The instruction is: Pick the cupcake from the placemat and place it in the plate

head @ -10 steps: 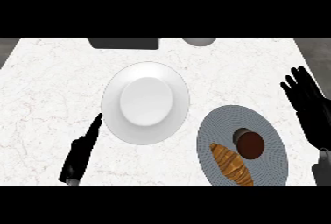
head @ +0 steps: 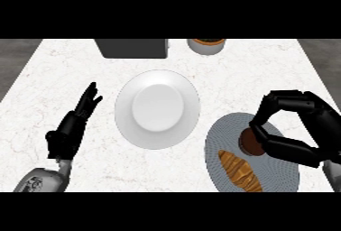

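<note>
Brown cupcake (head: 251,140) on the grey placemat (head: 220,137), near right, with my right hand (head: 311,130) curled round it.
I judge it light, soft and crumbly, so I'd hold it low on the sides, never the top. Fingers and thumb curve about it; a croissant (head: 240,171) lies just nearer. The white plate (head: 124,113) sits left of the mat, and my left hand (head: 76,124) rests straight-fingered further left.

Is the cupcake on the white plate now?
No, the cupcake sits on the grey placemat with the right hand curled round it, apart from the white plate.
</note>
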Available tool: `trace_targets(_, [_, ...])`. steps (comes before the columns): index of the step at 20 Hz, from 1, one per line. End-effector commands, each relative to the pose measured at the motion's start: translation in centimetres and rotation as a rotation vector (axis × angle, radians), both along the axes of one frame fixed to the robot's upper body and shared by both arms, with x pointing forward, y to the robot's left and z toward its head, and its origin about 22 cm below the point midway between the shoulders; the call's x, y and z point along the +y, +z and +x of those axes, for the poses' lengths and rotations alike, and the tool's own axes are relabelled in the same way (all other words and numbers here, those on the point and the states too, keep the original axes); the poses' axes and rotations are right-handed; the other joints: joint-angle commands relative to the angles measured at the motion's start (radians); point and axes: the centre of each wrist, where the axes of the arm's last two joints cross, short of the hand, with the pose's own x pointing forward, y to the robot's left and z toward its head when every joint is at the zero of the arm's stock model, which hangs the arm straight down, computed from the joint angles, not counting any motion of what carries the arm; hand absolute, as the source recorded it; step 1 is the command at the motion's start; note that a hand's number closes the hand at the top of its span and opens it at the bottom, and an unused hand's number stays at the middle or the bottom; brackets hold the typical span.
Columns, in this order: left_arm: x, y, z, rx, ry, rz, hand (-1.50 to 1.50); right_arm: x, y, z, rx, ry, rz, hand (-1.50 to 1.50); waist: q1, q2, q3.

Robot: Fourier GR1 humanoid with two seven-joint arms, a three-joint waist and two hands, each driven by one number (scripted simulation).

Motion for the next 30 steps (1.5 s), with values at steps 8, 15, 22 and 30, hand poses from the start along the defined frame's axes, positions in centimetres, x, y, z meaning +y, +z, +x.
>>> trace_targets(8, [2.1, 5.6, 1.6, -0.132, -0.032, -0.045, 0.0, 5.5, -14.9, -6.9, -0.332, 0.086, 0.162, -1.5, 0.009, 0.047, 0.022])
trace_targets(15, [3.4, 6.8, 1.8, -0.132, -0.014, -0.02, 0.0, 3.2, -15.4, -10.3, -0.513, -0.018, 0.052, -1.5, -0.009, 0.043, 0.015])
trace_targets(22, [4.8, 8.4, 2.7, -0.137, 0.031, -0.04, 0.0, -2.8, -12.4, -13.5, -0.396, -0.277, -0.392, -1.5, -0.044, 0.04, 0.008])
trace_targets(30, [4.4, 7.3, 2.0, -0.135, 0.01, -0.032, 0.0, -2.6, -10.8, -17.9, -0.116, -0.406, -0.772, -1.5, -0.02, 0.046, 0.008])
